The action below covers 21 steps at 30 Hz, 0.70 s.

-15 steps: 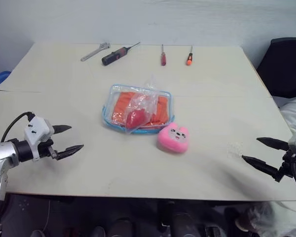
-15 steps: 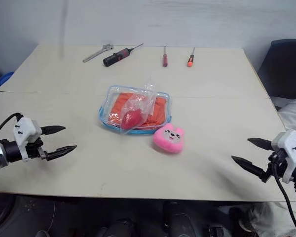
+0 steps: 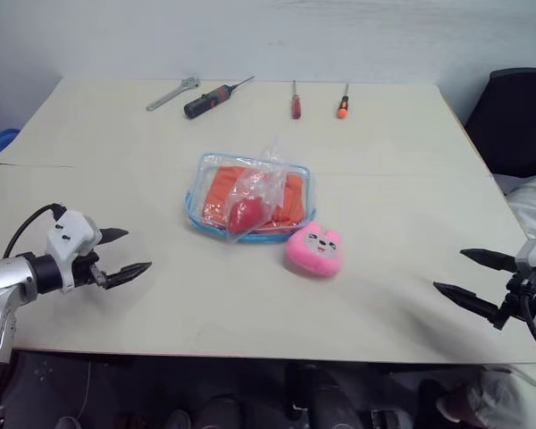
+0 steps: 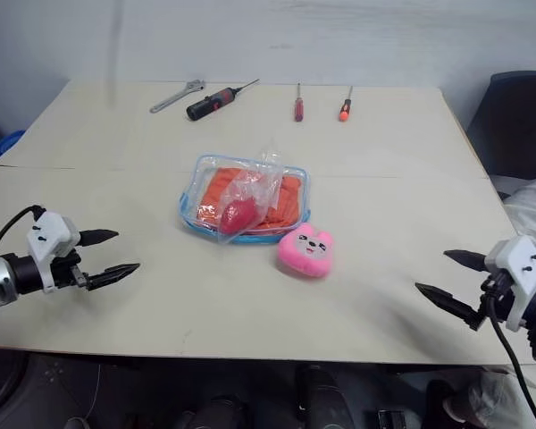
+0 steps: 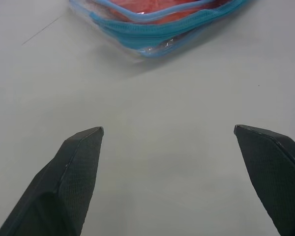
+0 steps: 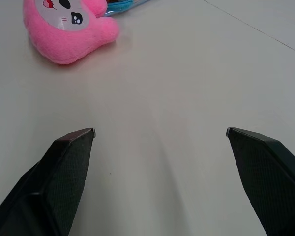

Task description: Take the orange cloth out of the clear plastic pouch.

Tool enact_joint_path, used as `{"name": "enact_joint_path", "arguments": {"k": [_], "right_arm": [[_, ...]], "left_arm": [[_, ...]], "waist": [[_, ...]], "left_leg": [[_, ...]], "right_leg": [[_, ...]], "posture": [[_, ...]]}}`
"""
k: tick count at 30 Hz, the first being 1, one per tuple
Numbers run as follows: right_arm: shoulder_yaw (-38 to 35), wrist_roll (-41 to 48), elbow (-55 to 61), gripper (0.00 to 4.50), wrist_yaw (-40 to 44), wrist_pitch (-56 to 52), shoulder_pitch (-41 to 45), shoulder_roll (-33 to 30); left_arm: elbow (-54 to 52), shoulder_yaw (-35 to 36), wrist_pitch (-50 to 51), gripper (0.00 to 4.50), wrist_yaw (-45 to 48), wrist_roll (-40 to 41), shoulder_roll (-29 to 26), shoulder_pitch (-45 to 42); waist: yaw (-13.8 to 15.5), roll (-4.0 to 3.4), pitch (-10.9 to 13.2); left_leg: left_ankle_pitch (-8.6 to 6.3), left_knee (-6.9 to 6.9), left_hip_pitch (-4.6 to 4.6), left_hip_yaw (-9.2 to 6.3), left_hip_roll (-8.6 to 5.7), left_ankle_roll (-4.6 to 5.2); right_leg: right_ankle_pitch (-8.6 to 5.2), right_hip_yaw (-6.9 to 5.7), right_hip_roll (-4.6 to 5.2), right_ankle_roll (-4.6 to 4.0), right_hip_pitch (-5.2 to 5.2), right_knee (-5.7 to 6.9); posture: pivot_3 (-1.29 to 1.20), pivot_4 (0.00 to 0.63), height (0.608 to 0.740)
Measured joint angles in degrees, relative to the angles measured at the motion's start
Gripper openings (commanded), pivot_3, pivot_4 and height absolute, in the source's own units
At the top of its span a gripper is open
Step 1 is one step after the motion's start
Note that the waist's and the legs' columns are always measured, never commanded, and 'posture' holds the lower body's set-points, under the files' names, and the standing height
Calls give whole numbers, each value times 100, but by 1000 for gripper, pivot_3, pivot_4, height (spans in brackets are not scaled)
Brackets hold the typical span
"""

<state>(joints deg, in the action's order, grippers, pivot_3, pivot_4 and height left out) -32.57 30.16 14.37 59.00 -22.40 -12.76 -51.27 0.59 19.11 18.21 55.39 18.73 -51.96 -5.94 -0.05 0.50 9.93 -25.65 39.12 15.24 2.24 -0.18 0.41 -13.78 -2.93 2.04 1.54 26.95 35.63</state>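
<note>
Left eye view: orange cloth (image 3: 290, 201) inside clear plastic pouch (image 3: 207, 165).

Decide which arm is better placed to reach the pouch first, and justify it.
Probably left. The open left gripper faces the clear blue-trimmed plastic pouch across bare table; the open right gripper has the pink plush toy in its path.

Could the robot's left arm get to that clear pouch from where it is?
Probably yes. The left end effector is open and aimed toward the clear plastic pouch, with only bare table between them; it just has some way to travel.
</note>
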Motion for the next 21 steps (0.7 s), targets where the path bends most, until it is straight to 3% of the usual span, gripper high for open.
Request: {"name": "enact_joint_path", "arguments": {"k": [14,21], "right_arm": [[18,90,-12,4500,-16,-145,215,0],[94,438,751,4500,-415,-599,393,69]], "left_arm": [[-503,-121,538,4481,227,266,3,137],[-1626,-454,2172,4481,-427,1171,477,-802]], "waist": [[4,0,0],[17,0,0]], "left_leg": [[0,0,0,-3,-1,0],[1,5,-2,-11,-4,-2]], "right_leg": [[0,-1,1,0,-1,0],[2,-5,5,3,-12,0]], "posture": [[0,150,740],[0,150,740]]}}
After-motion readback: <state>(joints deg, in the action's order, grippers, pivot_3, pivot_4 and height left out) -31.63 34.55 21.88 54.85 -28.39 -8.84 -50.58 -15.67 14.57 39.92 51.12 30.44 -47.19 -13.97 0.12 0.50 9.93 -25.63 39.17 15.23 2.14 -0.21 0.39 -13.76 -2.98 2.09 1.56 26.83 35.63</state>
